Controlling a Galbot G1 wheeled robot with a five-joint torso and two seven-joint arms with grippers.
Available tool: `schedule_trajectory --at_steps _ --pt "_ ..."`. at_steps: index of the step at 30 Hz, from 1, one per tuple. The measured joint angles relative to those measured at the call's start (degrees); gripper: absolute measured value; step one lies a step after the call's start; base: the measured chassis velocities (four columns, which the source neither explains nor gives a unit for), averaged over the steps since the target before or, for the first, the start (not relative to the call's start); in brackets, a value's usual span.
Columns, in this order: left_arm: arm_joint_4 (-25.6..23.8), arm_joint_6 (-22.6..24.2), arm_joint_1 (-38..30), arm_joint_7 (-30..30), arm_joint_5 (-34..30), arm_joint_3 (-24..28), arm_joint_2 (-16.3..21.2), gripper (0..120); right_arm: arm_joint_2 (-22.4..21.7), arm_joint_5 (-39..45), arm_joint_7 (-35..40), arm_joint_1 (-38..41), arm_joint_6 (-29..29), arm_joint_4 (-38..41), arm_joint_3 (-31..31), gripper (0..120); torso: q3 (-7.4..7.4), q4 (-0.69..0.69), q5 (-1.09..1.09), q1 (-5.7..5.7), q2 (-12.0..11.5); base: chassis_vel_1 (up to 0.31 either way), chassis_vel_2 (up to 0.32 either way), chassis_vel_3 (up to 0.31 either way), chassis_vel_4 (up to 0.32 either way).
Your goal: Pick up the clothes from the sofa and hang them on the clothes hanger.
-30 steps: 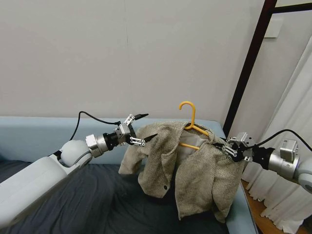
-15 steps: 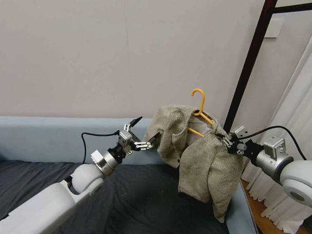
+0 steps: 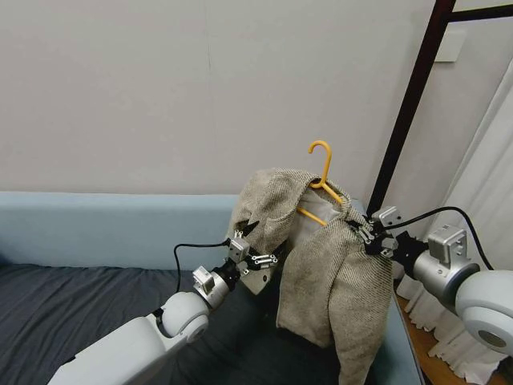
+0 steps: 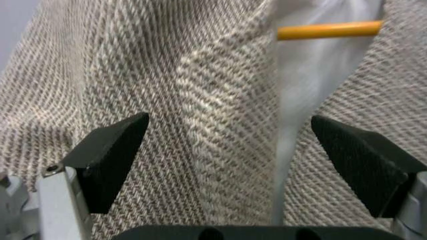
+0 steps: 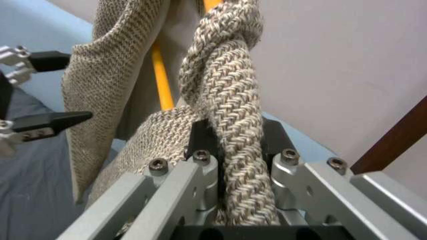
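Half done — jacket [image 3: 321, 265] off the sofa [image 3: 80, 233], on its hanger [image 3: 325, 172]. Right gripper [image 3: 370, 239] clamps it, left gripper [image 3: 260, 247] gapes wide — rack [image 3: 409, 104] unreached.

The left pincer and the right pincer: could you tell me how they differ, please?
The left pincer is open, facing the cardigan; the right pincer is shut on its shoulder edge. The left pincer sits lower than the right pincer. Both are at the cardigan.
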Motion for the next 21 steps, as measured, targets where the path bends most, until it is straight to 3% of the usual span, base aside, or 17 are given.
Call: schedule_trajectory --at_steps 5,21 --pt "1.3 0.1 -0.1 -0.3 0.3 0.2 -1.3 88 0.3 -0.1 0.3 -0.2 0.0 0.4 -0.1 8 0.00 0.01 0.00 0.00 0.0 0.000 0.000 0.000 0.000" --pt "1.7 -0.5 -1.0 -0.4 0.2 1.1 -2.6 29 0.4 0.3 1.2 -0.3 -0.5 0.9 -0.5 8 0.00 0.00 0.00 0.00 0.0 0.000 0.000 0.000 0.000"
